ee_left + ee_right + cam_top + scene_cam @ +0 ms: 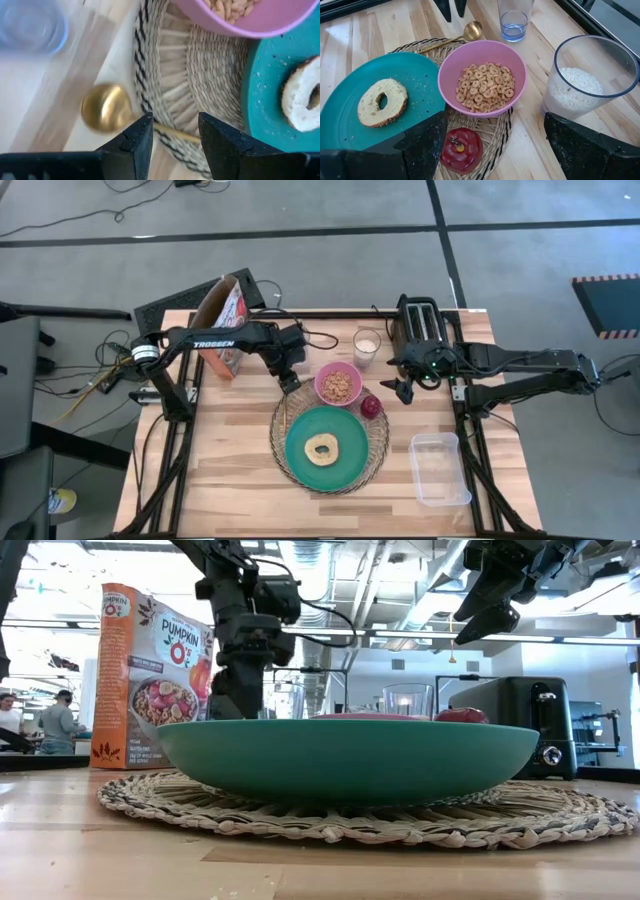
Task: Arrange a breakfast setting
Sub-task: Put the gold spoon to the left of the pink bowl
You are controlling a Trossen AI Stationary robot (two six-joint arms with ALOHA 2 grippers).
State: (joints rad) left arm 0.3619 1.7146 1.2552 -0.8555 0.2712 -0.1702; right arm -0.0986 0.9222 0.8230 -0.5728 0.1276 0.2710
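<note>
Left gripper (172,142) over the small gold spoon (107,107), right gripper (402,388) waiting above the table near the black toaster (420,325).

The spoon's handle lies on the rim of the round woven charger (372,452), between the left fingers, which are spread and hold nothing; grasping it seems the current step, and the jaws would need to drop and close. The right gripper is open and empty. The pink bowl (482,77) holds cereal rings, the round teal plate (350,110) a tan bagel (381,102); the dark red fruit (461,149) sits on the charger beside the bowl.

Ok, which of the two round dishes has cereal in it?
The pink bowl, resting on the woven charger's edge, holds cereal rings. The teal plate carries only the bagel.
</note>
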